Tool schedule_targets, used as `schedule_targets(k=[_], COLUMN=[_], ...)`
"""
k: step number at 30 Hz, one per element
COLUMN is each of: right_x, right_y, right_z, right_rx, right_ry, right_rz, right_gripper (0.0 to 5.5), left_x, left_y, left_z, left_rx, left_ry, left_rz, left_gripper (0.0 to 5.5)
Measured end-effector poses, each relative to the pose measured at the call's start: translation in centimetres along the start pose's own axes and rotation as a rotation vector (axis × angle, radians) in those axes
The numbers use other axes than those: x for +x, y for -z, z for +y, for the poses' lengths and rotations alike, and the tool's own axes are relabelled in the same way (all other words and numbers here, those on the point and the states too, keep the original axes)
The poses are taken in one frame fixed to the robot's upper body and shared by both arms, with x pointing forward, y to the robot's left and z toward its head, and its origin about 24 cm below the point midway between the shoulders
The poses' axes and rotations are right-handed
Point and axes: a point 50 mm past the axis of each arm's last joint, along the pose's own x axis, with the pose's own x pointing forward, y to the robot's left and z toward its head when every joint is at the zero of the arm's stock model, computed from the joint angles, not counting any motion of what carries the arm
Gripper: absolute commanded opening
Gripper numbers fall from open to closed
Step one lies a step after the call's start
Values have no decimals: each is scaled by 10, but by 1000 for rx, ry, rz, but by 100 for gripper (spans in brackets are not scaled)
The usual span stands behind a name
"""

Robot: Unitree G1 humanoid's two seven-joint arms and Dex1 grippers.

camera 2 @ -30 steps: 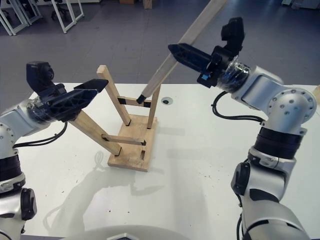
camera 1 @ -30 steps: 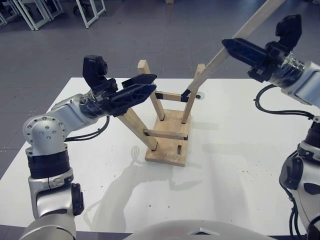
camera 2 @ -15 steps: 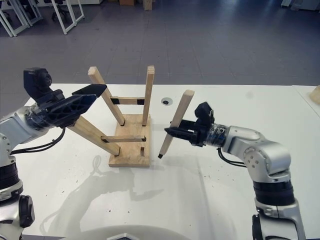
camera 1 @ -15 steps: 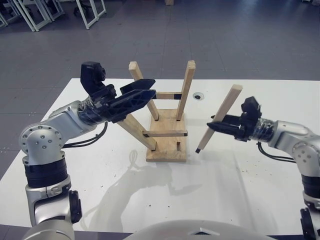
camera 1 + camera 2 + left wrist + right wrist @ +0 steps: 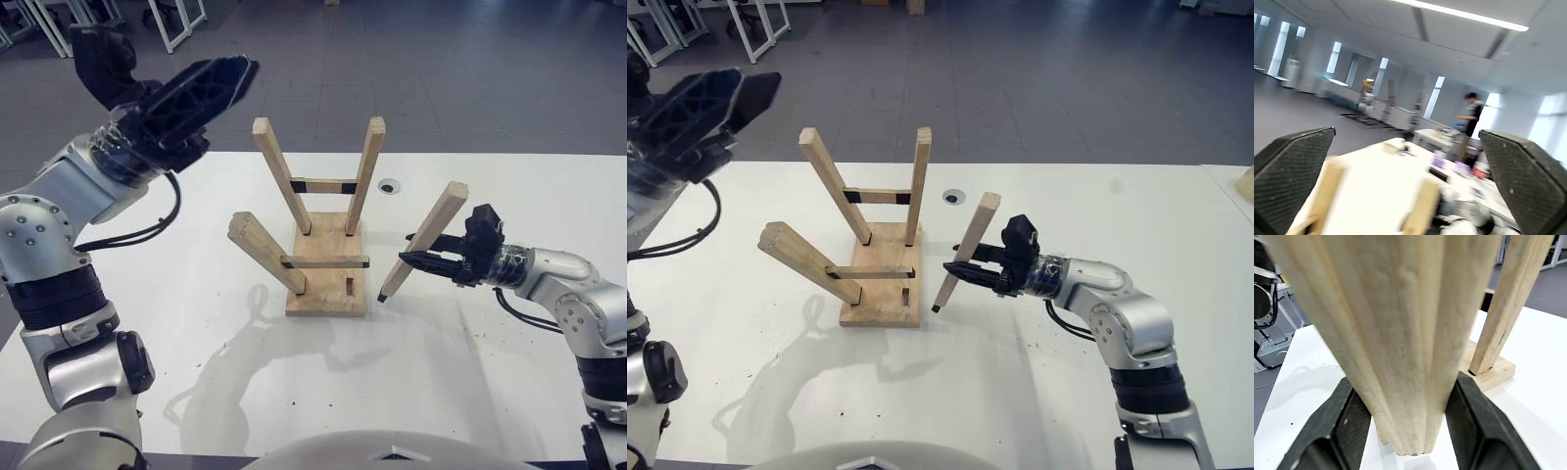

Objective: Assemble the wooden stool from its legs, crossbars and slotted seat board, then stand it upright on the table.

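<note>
White tabletop (image 5: 470,392) fills the near ground, and on it we see the stool partly built and upside down. Nearest to us, on the right, the right end effector (image 5: 409,259) pinches a loose leg (image 5: 436,220) about midway along its length. From the wrist we see its two dark fingers (image 5: 1352,426) pressing the wood from both sides. That leg is tilted, with its upper end leaning out to the right. Its dark-tipped lower end is just beside the right edge of the seat board (image 5: 323,296); we cannot tell whether the tip touches the tabletop.

The seat board lies flat near the middle of the tabletop, with a narrow slot (image 5: 350,286) near its right edge. From its near left part a tilted leg (image 5: 266,253) slants up and out to the left. A near crossbar (image 5: 323,261) runs from it to the right, ending over the board's right edge.

Farther back, the far left leg (image 5: 282,176) leans left and the far right leg (image 5: 363,176) stands nearly upright, joined by a far crossbar (image 5: 323,185). Behind them a small round hole (image 5: 390,185) sits in the tabletop.

High over the far left corner hangs the left end effector (image 5: 1406,132), its fingers spread wide, well apart from the stool. Beyond lie grey floor (image 5: 441,78) and white furniture frames (image 5: 176,20).
</note>
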Motion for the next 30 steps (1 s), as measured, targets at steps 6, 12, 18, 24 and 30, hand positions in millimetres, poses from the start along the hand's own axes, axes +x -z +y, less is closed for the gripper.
schedule_targets(k=[6,12,18,24,30], right_x=[-18,-2,16,21,28], right_y=[-3,37,41,25,35], right_z=[-7,-11,-7,-4,0], right_rx=[-140,-145,-172,-207,-173], right_ry=[-73,-105,-139,-166,-197], right_rz=[-197,-237,-263,-295,-258], right_gripper=[206,206,206,206,206], left_x=[-29,-34,-40,-45,-46], left_y=[50,76,96,115,120], left_z=[38,45,49,49,49], left_rx=[-62,-110,-145,-190,-195], left_ry=[-302,-359,-400,-414,-419], left_rz=[-54,-21,45,73,90], left_gripper=[550,550,550,550,550])
